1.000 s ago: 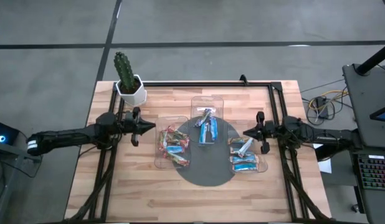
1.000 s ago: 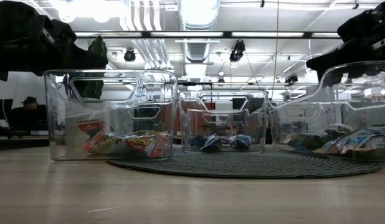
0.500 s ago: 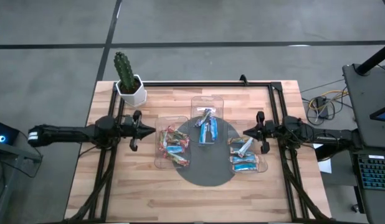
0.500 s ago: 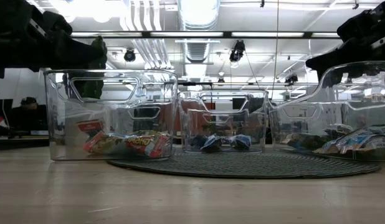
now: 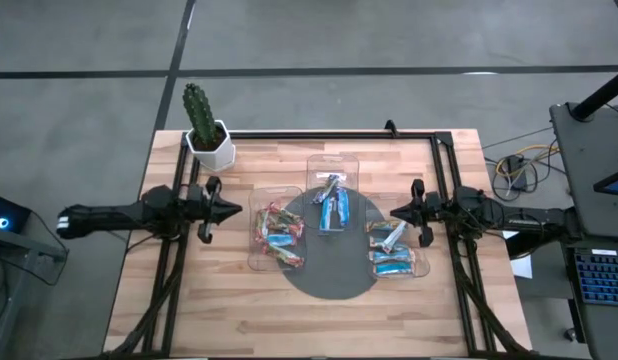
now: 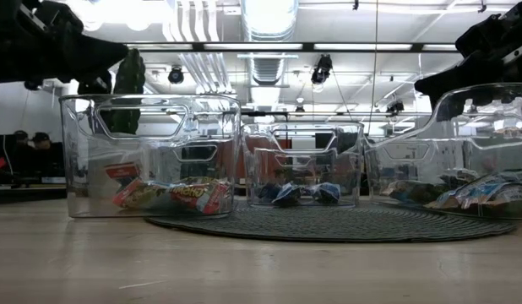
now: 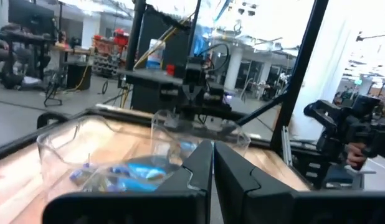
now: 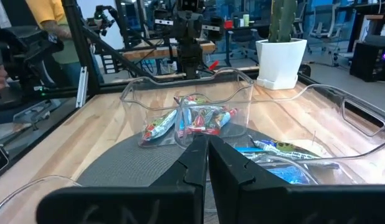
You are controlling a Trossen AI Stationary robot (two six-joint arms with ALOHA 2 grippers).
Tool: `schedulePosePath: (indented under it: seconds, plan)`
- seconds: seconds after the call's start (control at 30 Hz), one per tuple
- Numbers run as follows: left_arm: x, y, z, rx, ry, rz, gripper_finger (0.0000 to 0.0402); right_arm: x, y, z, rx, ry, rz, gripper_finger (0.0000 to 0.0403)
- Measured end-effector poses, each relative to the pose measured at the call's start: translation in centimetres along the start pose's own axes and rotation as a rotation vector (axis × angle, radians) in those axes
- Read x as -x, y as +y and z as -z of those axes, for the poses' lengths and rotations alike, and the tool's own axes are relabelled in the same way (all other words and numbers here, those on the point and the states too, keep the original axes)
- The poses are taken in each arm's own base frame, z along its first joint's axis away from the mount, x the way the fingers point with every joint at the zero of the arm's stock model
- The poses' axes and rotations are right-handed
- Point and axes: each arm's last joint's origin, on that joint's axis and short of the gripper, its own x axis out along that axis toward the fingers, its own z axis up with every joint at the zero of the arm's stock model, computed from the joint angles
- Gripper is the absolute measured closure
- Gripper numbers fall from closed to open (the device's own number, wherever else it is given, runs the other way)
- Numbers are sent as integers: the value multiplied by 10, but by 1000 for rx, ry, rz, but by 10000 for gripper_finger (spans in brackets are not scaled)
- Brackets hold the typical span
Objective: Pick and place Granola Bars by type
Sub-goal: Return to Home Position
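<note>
Shows granola bars (image 5: 279, 238) lying sorted in three clear bins (image 5: 252, 260) across a round grey mat (image 5: 324, 283), none loose on the wooden table (image 5: 189, 310). Shows left gripper (image 5: 233, 211) closed and empty, just beside the left bin, tip pointing inward. Shows right gripper (image 5: 395, 213) closed and empty, above the right bin's rim. Suggests nothing remaining to pick, with all bars between the two tips

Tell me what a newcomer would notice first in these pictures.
Three clear bins cluster in the middle of the wooden table over a dark round mat, holding shiny granola bars: mostly red-orange in the left bin, mostly blue in the other two. The left gripper and right gripper, both shut, flank them from the sides. A cactus in a white pot stands at the table's far left corner.
</note>
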Motion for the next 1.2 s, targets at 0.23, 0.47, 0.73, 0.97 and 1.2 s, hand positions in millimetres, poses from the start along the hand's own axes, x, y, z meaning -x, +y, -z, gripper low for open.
schedulePosePath:
  seconds: [0.23,0.47,0.73,0.97,1.2]
  plan:
    - [9,0,1,-37,-1,-24,402,0,0,0,-3,0,0,394]
    - [12,2,14,34,41,-2,402,0,0,0,-6,1,0,394]
    - [12,4,14,-25,40,-55,402,0,0,0,0,5,0,394]
    - [12,4,15,-25,47,-64,402,0,0,1,19,8,0,394]
    - [12,4,15,-25,49,-65,402,0,0,1,14,8,0,394]
